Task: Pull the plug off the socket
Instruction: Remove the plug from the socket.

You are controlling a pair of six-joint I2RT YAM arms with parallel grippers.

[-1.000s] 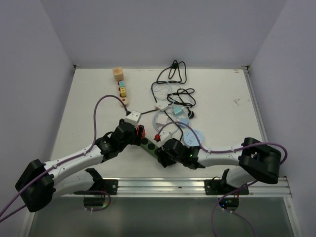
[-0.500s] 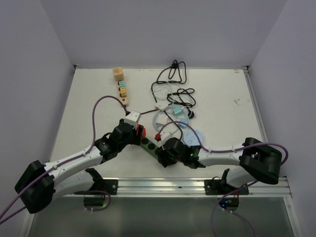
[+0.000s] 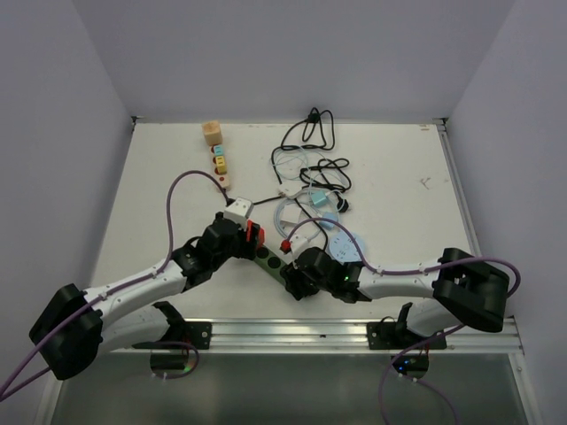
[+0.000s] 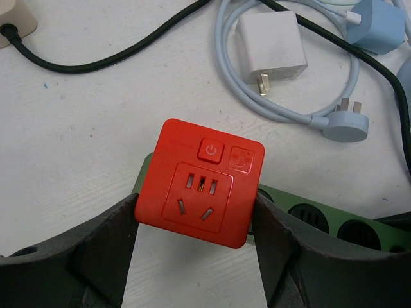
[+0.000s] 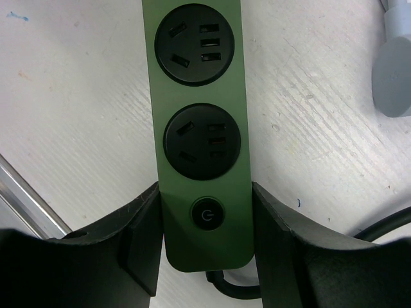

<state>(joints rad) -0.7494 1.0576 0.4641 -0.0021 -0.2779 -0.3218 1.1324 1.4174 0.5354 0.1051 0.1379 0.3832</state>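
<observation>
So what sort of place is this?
Likely a robot test cell: white table boxed by plain walls, two arms bolted to a rail, left pincer gripping a red plug, right pincer a green power strip.

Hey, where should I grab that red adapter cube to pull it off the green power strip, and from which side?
Grip the red adapter cube by its two flat, parallel side walls, coming down from above its socket face, as the fingers of the left gripper do. The right gripper clamps the switch end of the green power strip.
</observation>
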